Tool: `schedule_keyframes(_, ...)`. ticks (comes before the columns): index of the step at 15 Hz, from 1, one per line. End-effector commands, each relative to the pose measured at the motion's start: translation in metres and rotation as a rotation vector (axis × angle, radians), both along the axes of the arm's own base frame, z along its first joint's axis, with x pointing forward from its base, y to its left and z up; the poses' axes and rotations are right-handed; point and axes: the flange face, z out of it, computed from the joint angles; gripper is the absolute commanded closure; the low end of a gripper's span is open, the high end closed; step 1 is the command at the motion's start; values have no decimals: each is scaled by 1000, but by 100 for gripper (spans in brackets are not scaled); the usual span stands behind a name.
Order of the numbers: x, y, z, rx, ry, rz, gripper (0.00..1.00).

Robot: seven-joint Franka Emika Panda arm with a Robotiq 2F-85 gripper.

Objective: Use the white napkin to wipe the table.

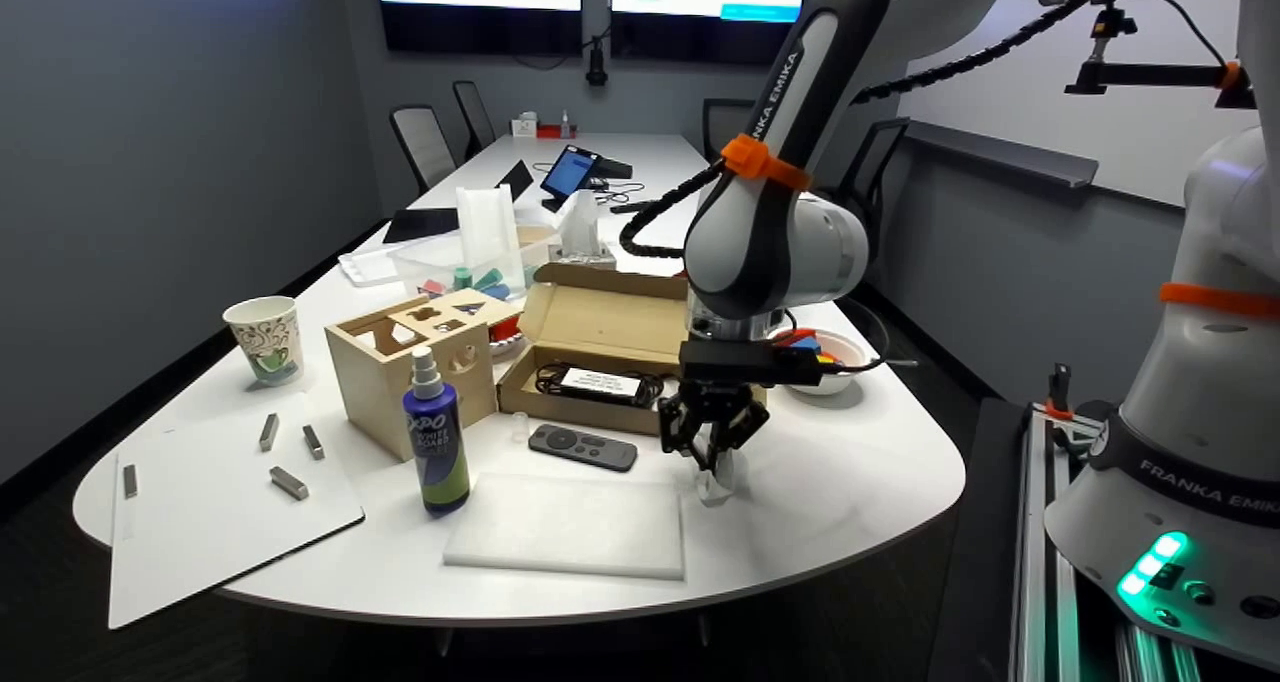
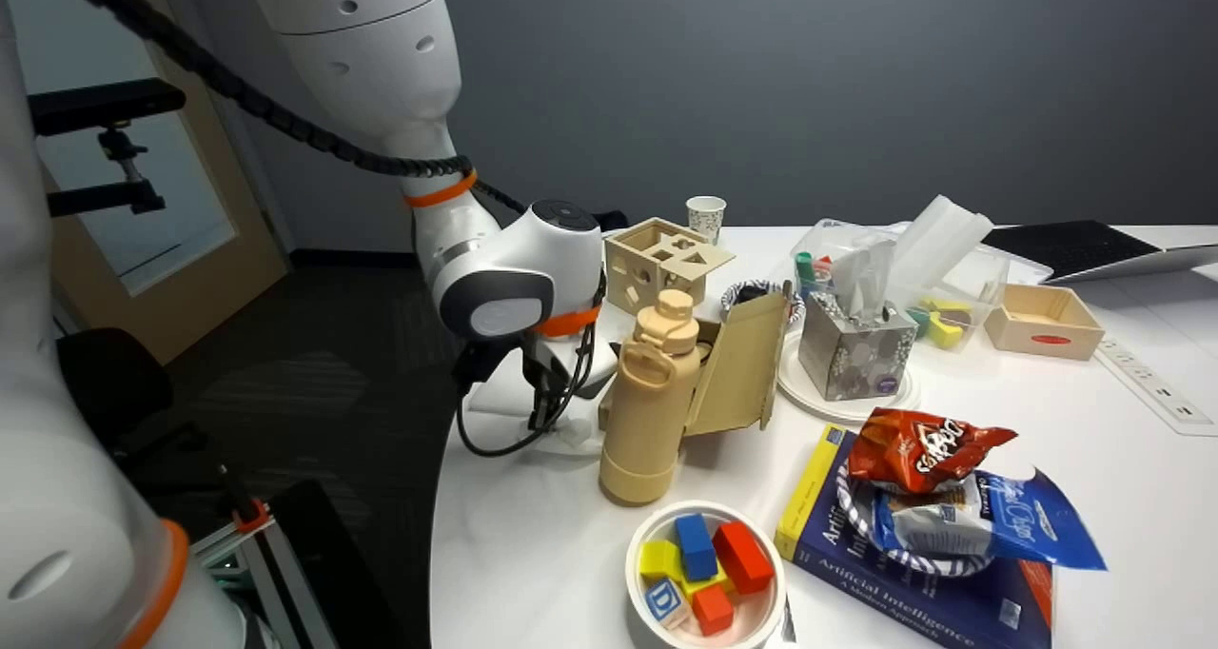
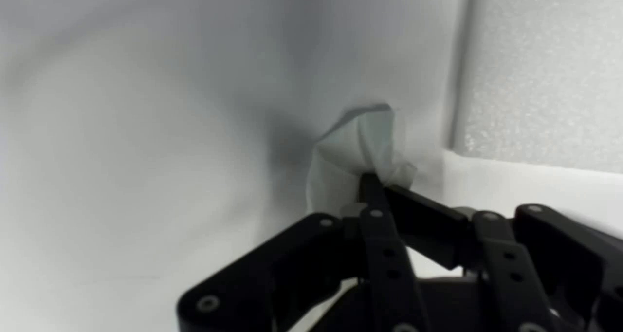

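The white napkin point(image 1: 716, 486) is a small crumpled wad at the table top, just right of the flat white sheet in an exterior view. It also shows in an exterior view point(image 2: 574, 431) and in the wrist view point(image 3: 340, 154). My gripper point(image 1: 712, 452) points down, and its fingertips point(image 3: 378, 183) are closed together on the napkin, which spreads out beyond and beside them. The napkin appears to touch the white table point(image 1: 850, 482). The part of the napkin between the fingers is hidden. In an exterior view my gripper point(image 2: 544, 419) is partly hidden by cables.
The flat white sheet point(image 1: 565, 527) lies beside the gripper. A remote point(image 1: 583, 447), a blue spray bottle point(image 1: 437, 452) and an open cardboard box point(image 1: 610, 317) stand near. A tan bottle point(image 2: 647, 411) and a bowl of blocks point(image 2: 636, 573) stand on the arm's far side from the sheet.
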Motion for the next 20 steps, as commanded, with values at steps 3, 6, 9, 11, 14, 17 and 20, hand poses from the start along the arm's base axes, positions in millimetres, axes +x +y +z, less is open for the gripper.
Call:
schedule_keyframes(3,17,29,7,20,-54,111,99)
schedule_keyframes(6,11,43,6,55,-32,153,99)
schedule_keyframes(9,0,57,1,98,3,204,99)
schedule_keyframes(11,-8,64,-4,124,34,225,99)
schedule_keyframes(14,-24,64,-13,116,95,199,99)
schedule_keyframes(17,-33,51,-15,88,122,136,99)
schedule_keyframes(20,-42,36,-14,54,142,46,99)
